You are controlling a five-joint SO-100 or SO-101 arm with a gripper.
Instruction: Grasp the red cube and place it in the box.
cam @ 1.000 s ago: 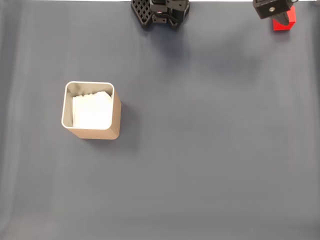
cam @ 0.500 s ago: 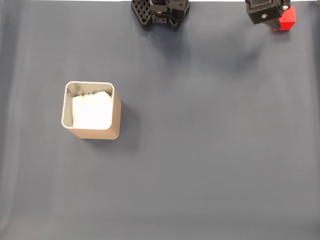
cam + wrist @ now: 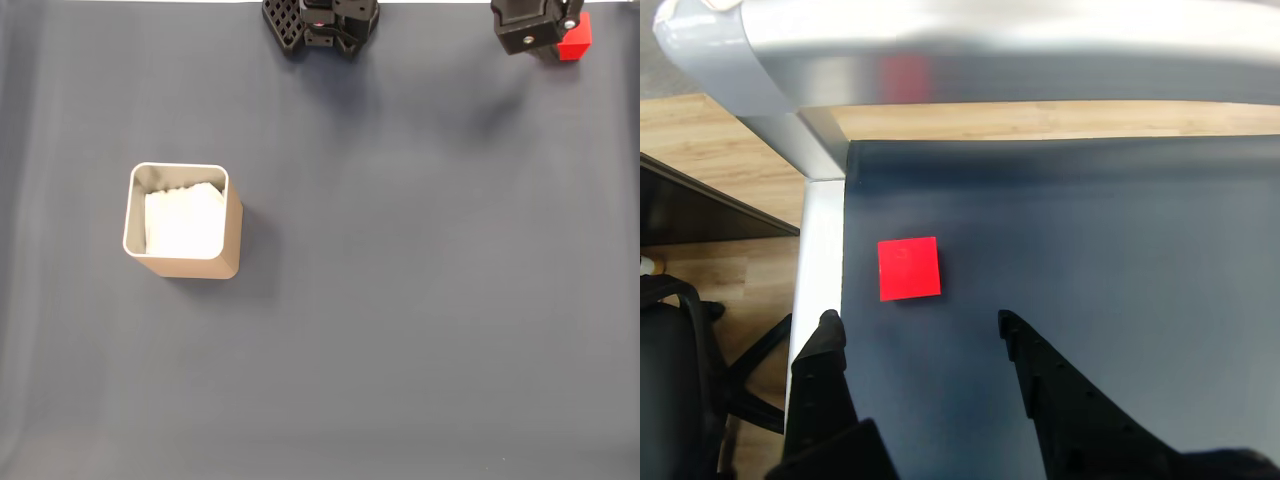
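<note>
The red cube [image 3: 575,40] [image 3: 909,268] lies on the dark mat at the far top right of the fixed view, close to the mat's edge. My gripper [image 3: 535,30] [image 3: 915,325] hovers above it, partly covering it in the fixed view. In the wrist view the two black fingers stand apart with nothing between them, and the cube lies just beyond their tips. The beige box [image 3: 230,235] with white lining stands at the left of the mat, far from the cube.
The arm's black base [image 3: 320,22] sits at the top centre. A silver table frame [image 3: 820,260] and wooden floor run along the mat's edge by the cube. A black chair [image 3: 690,380] stands beyond the edge.
The gripper has shifted left over the cube and now covers more of it. The cube and the box have not moved.
</note>
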